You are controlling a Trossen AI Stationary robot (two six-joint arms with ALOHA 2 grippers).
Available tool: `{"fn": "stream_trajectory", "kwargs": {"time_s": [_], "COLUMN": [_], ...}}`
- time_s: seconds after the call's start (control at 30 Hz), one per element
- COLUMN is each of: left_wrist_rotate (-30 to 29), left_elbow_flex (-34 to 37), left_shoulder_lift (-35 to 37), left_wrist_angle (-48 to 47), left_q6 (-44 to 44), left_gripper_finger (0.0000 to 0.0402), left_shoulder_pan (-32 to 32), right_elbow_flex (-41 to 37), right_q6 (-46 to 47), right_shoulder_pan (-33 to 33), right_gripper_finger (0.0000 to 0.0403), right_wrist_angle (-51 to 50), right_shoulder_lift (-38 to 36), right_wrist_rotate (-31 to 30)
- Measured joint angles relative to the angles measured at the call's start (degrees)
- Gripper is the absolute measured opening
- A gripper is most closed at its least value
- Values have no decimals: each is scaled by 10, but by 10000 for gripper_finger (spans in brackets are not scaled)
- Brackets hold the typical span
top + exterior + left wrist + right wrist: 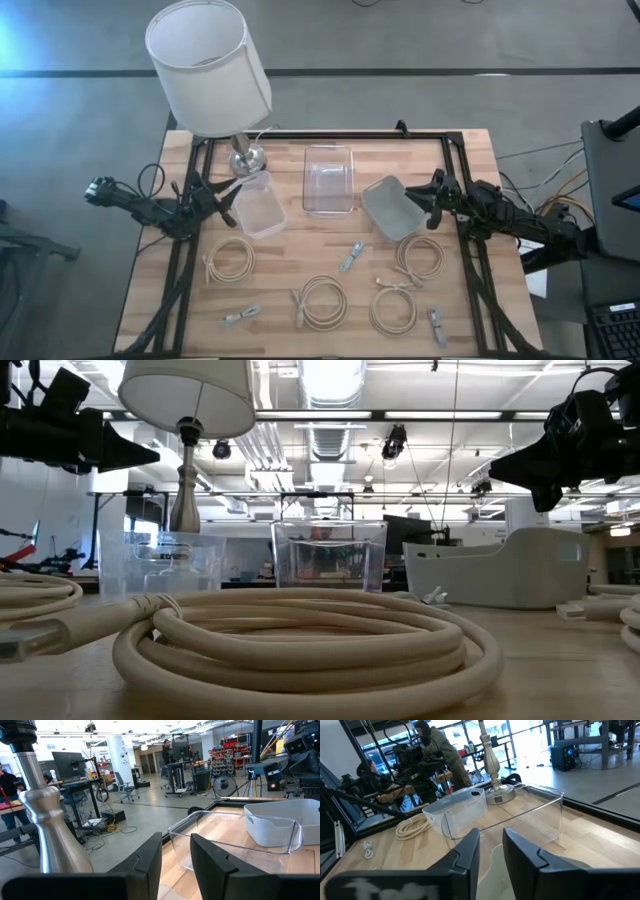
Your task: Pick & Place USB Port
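**Operator:** High view first: where do you place the USB pieces relative to the two grippers?

**Technician:** You will find three small connector pieces on the near half of the table. The centre USB adapter [351, 257] lies near and left of the right gripper [432, 207], its long axis running diagonally from near-left to far-right. A second adapter [241, 316] lies near the left front; a third adapter [438, 327] lies at the near right. The left gripper [226, 203] hovers beside the lamp base [246, 158]. By my judgement, the right arm is nearer the centre piece.

**Operator:** Gripper condition?

**Technician:** Each wrist view shows its fingers parted by a narrow gap, holding nothing.

**Operator:** Containers?

**Technician:** You have three along the far half: a translucent bin [259, 211] on the left, a clear box [328, 179] in the centre, and a grey bin [393, 207] on the right, tilted. All three appear to hold nothing. Coiled cables [323, 301] lie across the near half, outside every container.
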State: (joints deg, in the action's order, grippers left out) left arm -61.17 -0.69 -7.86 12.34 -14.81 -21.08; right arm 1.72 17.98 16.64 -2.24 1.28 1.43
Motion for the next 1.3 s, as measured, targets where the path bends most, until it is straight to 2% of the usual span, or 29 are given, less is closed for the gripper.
{"fn": "stream_trajectory", "kwargs": {"time_s": [0.53,1.03,1.3], "left_wrist_rotate": [0,0,0], "left_elbow_flex": [0,0,0], "left_shoulder_lift": [0,0,0], "left_wrist_angle": [0,0,0], "left_q6": [0,0,0], "left_gripper_finger": [106,106,106], "left_shoulder_pan": [0,0,0], "right_elbow_flex": [0,0,0], "right_q6": [0,0,0], "right_shoulder_pan": [0,0,0], "right_gripper_finger": [68,87,76], "right_wrist_angle": [0,0,0], "right_shoulder_lift": [0,0,0], "right_wrist_rotate": [0,0,0]}}
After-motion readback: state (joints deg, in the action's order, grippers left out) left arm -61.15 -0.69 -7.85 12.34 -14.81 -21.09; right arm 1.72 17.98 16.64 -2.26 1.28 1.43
